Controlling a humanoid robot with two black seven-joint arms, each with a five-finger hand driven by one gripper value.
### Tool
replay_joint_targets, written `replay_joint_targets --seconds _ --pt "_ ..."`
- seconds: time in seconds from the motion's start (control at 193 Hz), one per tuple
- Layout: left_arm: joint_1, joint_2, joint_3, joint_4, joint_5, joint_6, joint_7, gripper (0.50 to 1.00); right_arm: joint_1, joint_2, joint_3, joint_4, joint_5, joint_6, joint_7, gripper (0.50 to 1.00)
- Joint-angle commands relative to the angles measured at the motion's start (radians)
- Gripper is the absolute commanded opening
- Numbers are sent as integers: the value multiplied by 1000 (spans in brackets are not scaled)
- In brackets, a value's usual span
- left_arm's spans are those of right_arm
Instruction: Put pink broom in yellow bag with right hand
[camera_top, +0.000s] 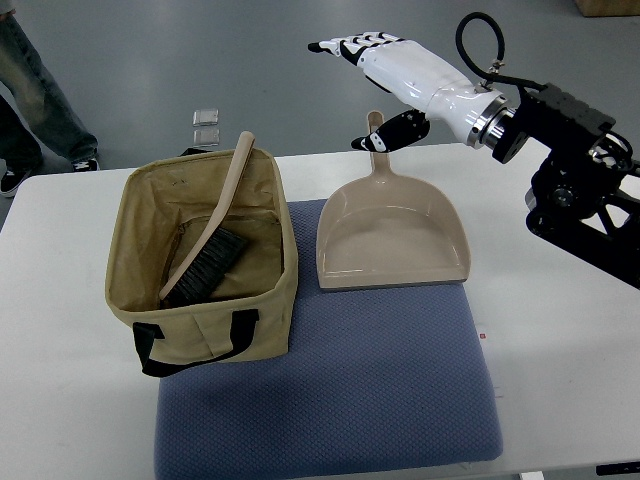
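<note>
A white table (560, 340) stands on a grey floor, with a blue mat (330, 390) spread toward its near edge; the yellow bag (200, 265) sits on the mat's left part, open at the top; the pink broom (205, 255) lies inside it, bristles down on the bag's bottom, handle leaning up over the far rim; a pink dustpan (392, 240) rests just beside the bag, its handle pointing to the table's far edge; the right hand (385, 75) hangs above that handle, fingers extended and holding nothing; a person's legs (35, 100) show at the far left corner.
</note>
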Motion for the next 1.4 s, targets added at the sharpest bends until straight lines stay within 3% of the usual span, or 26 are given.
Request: replay_joint_targets --seconds 0.0,0.243,0.538,0.838,1.112,1.397 --pt "0 0 0 0 -1 0 0 1000 -72 2 82 -4 69 -10 -4 921" --pt "0 0 0 0 0 0 0 1000 -234 89 391 -94 403 -9 -12 921" --pt "0 0 0 0 -1 0 0 1000 -307 160 595 -300 813 90 -29 924" --pt "0 0 0 0 0 0 0 1000 -319 163 598 -551 1049 341 3 930" --pt "0 0 0 0 0 0 0 1000 -354 196 596 -587 1099 353 163 930" --pt "0 0 0 0 -1 0 0 1000 -373 221 598 -588 1113 341 189 930"
